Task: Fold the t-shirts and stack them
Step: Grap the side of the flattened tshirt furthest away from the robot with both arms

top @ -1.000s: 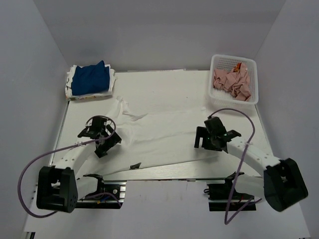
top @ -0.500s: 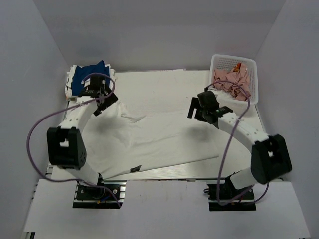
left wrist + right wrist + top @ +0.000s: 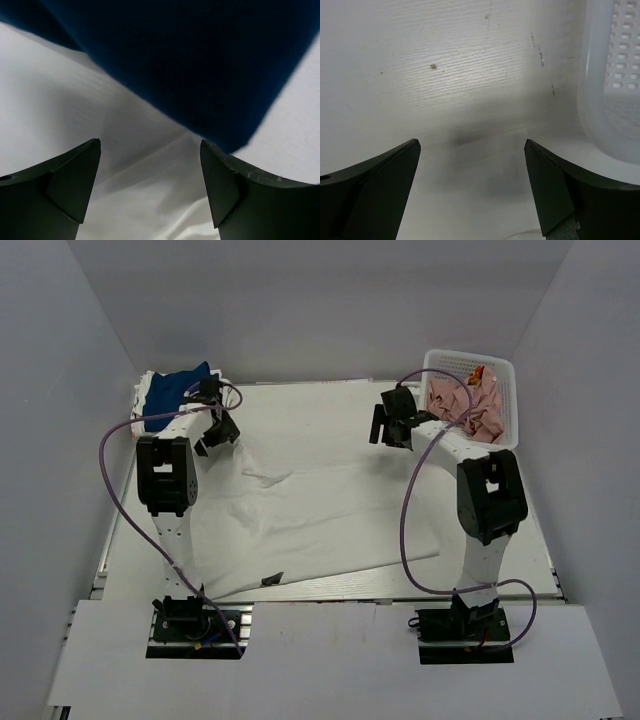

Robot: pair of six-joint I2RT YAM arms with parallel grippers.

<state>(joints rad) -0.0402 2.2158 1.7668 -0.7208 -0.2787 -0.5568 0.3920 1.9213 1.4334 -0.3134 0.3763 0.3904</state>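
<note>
1. Here, both arms rise tall from their bases at the bottom of the overhead view and lean toward the top of the frame, each with a purple cable point(image 3: 112, 475) looping off it.
2. The left pincer point(image 3: 213, 426) point(image 3: 150, 146) hangs at the upper left, just beside the blue t-shirt point(image 3: 172, 400) point(image 3: 200, 60). Its fingers are spread apart with nothing between them. In the wrist view the blue cloth fills the top of the frame, with white below it.
3. The right pincer point(image 3: 386, 428) point(image 3: 470, 146) hangs at the upper right, just left of the basket point(image 3: 507, 375) point(image 3: 615, 75). Its fingers are likewise spread and empty, over the edge of the white t-shirt.
4. The blue t-shirt lies on a pile of folded white cloth point(image 3: 140, 410) in the upper left corner of the table.
5. The large white t-shirt point(image 3: 320, 510) is spread out, rumpled, across the middle of the table, its dark neck label point(image 3: 271, 579) near the lower edge. One sleeve reaches up toward the left pincer; whether they touch cannot be told. The right pincer is over its edge.
6. The basket holds crumpled pink cloth point(image 3: 465, 405) and stands in the upper right corner.
</note>
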